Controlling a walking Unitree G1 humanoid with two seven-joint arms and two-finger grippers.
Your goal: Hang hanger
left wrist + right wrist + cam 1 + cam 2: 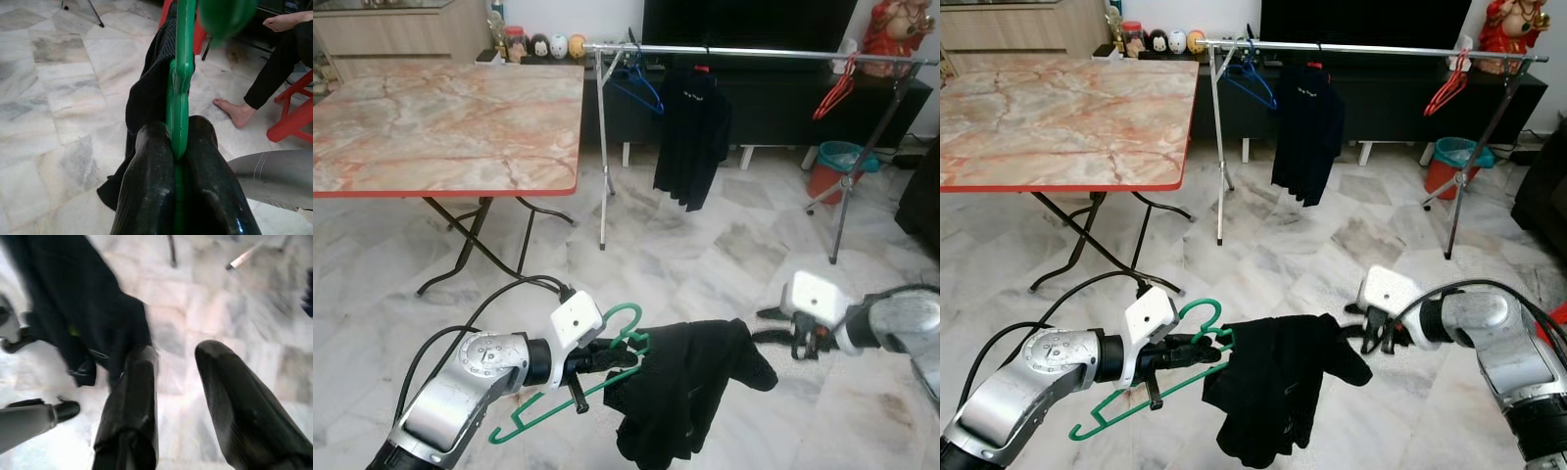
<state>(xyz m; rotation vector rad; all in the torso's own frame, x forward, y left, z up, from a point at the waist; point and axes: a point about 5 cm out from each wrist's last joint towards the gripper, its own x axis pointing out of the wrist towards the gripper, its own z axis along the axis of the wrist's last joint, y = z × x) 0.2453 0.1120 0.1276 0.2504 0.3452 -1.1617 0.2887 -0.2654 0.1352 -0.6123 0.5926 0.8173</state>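
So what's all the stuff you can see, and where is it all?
Green hanger: one, green, held in the left gripper, low in front.
Black garment: one, black, draped on the green hanger.
Rack: one, silver, standing on the floor ahead.
Black shirt: one, black, hanging from the rack.
Blue hanger: one, blue, on the rack's left end.
Red hanger: one, red, on the rack's right end.
Table: one, marbled top with red edge, ahead on the left.
Bin: one, red, behind the rack.
Person's foot: one, bare, on the floor.
Left gripper: one, black, shut on the green hanger.
Right gripper: one, black, open beside the black garment.
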